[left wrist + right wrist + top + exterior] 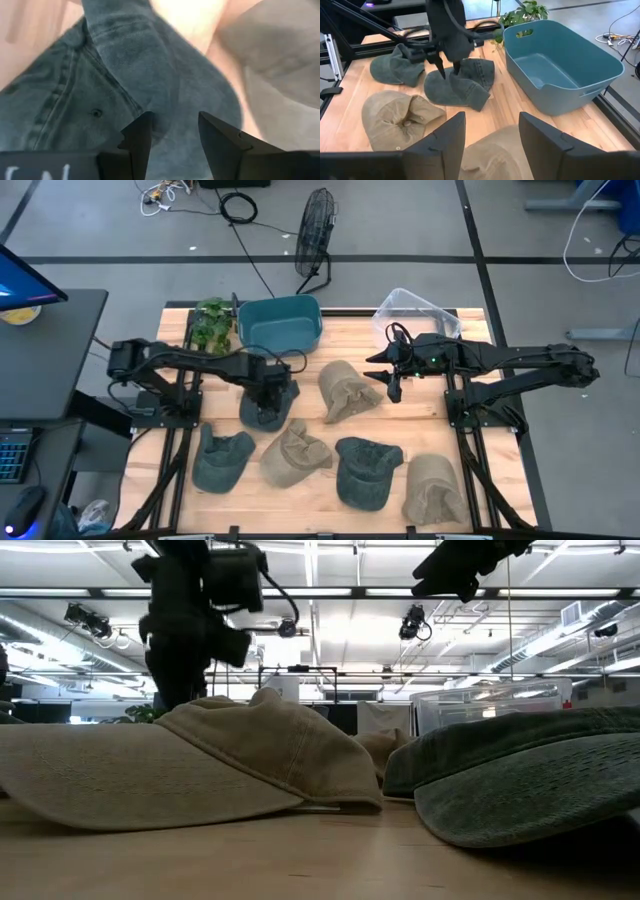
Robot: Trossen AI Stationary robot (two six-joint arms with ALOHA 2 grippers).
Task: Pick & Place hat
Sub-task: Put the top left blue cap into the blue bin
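Several caps lie crown-up on the wooden table (420, 420), some dark green, some tan. My left gripper (268, 387) is open and points down onto one dark green cap (262, 410) in front of the teal bin (281, 322). Its fingers straddle a raised fold of the crown (172, 100), also seen in the right wrist view (462, 85). My right gripper (492, 132) is open and hovers above the table (392, 385), just right of a tan cap (345, 390), touching nothing. My left gripper comes at the dark green cap from above, pointing down, its open fingers (442, 70) on either side of a raised fold of the crown (175, 120). The cap lies on the table. Whether the fingertips touch the cloth, I cannot tell.
A clear plastic tub (415, 315) stands right of the bin and a plant (212, 323) left of it. More caps lie along the near side: dark (222, 460), tan (295, 455), dark (367, 472), tan (435, 488). Bare wood shows between the right arm and the near caps.
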